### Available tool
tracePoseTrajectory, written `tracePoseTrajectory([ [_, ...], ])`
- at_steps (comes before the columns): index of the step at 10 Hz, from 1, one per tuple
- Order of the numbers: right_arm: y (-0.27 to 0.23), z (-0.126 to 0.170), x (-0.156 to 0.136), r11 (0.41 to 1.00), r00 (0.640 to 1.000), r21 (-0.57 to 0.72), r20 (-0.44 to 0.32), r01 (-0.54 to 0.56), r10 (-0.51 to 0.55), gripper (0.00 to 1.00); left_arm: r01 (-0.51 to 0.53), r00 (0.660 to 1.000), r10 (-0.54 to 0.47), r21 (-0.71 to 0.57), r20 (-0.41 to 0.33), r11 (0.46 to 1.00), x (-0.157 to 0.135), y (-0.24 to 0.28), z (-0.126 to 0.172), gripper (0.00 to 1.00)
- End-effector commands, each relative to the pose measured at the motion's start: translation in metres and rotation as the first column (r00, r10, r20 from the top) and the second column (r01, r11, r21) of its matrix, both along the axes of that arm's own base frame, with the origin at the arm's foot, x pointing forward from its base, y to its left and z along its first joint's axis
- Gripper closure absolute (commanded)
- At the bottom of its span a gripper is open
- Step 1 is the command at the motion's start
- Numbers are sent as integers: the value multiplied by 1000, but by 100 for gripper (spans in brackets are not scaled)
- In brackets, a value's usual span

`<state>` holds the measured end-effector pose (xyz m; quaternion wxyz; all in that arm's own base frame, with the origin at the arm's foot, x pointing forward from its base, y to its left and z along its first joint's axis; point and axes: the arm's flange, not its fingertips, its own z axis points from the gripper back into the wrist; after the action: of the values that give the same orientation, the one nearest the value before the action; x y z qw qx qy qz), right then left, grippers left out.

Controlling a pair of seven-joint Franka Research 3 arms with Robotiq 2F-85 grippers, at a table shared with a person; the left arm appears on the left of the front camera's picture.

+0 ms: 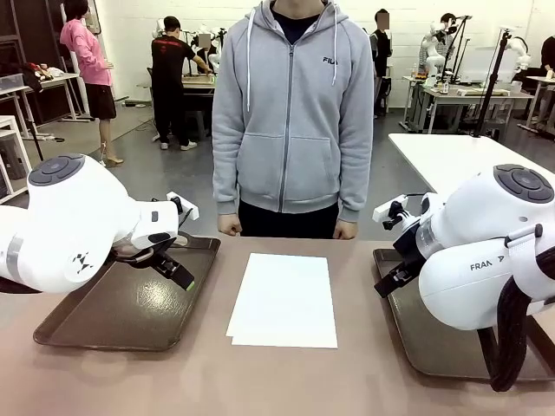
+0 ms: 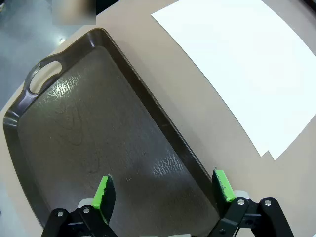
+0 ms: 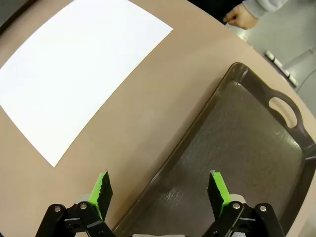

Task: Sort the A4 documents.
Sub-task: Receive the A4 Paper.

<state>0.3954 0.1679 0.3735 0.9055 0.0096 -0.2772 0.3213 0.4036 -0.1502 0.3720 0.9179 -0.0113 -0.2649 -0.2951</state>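
Jaws agape; flat plain-white A4 documents (image 1: 284, 300), edges slightly offset

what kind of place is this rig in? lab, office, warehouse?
Probably a robotics lab or data-collection hall. The left gripper and right gripper, both open, hang over the left tray and right tray. The A4 documents lie between them. A person waits opposite, with more worktables behind.
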Motion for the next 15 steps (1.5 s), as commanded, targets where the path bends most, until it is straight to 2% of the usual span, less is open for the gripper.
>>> tracePoseTrajectory([
  [1, 0, 0, 0, 1000, 1000, 1, 0, 0, 0, 0, 0, 1000, 0, 0, 0, 1000, 0, 0, 0, 0],
  [14, 0, 0, 0, 1000, 1000, 0, 0, 0, 0, 0, 0, 1000, 0, 0, 0, 1000, 0, 0, 0, 0],
  [15, -6, 14, -3, 999, 998, -17, 36, 42, -41, 0, -26, 1000, 25, 54, 17, 998, -6, 9, 9, 0],
])
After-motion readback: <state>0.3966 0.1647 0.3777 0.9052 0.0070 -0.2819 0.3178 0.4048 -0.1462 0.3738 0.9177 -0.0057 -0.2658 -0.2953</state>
